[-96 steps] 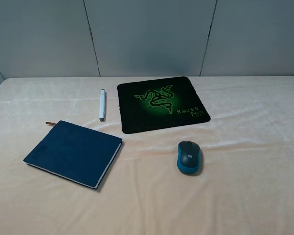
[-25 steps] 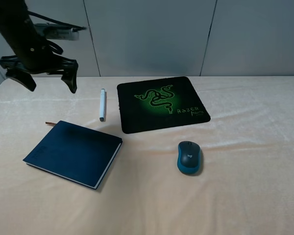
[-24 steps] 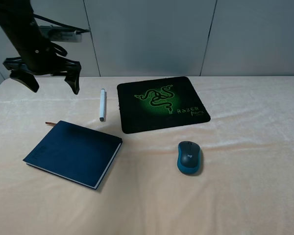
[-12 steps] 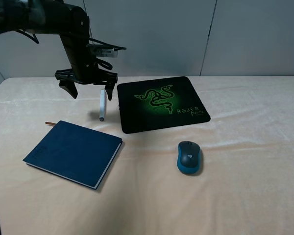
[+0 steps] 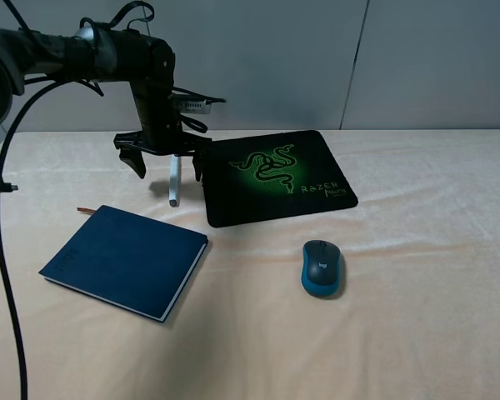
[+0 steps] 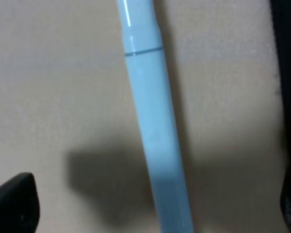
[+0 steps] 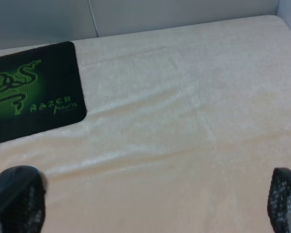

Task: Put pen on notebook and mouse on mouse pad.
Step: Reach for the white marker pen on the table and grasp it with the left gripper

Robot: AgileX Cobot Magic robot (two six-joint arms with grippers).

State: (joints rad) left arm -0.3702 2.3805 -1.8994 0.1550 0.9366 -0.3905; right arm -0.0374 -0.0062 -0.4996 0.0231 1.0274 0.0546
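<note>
Pen [image 5: 173,188] straddled by wide-open left tool [image 5: 168,171], untouched, right tool [image 7: 150,204] open, empty

pen [image 5: 173,191] left of mouse pad [image 5: 275,177], mouse [image 5: 322,268] before it

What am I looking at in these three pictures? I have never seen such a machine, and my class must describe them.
This is a robot with two arms, each ending in a two-fingered gripper. One picture comes from a camera mounted high; the other two from cameras on the wrists. On the pale peach cloth lie a navy hardcover notebook, a slim white pen, a black square mouse pad with a green snake logo, and a grey-and-blue computer mouse. The left gripper hangs open over the pen, a finger on either side. The right gripper, seen only from its own wrist, is open too. Nothing is held.
</note>
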